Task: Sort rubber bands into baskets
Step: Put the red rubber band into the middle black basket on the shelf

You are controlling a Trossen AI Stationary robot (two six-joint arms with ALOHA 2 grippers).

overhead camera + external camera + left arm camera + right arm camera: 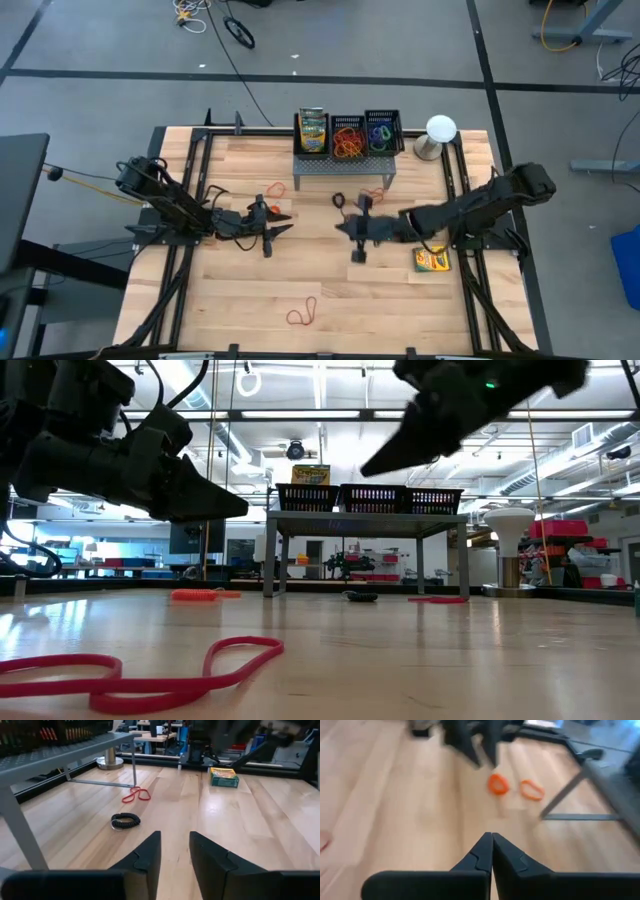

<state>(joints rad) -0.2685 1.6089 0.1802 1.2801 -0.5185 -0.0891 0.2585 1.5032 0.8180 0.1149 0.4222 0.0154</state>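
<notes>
While nothing was held by either arm, a red rubber band in a twisted loop was seen lying alone on the pale wooden table, nearest the front edge and well apart from both grippers. Farther back, the left gripper was held above the table with its fingers slightly parted and empty; two small orange rubber bands lay just beyond it, toward the stand. The right gripper was found near the table's middle, its fingers pressed together on nothing. A black spiral key coil lay just beyond it, and a thin red rubber band lay farther back beside a leg of the grey perforated metal stand. A yellow-green crayon box lay flat under the right arm; its printing could not be read. On the stand three black mesh baskets were set in a row: the left basket held upright crayon boxes, the middle basket orange and red bands, the right basket blue, purple and green ones. A white domed lamp stood beside them.
</notes>
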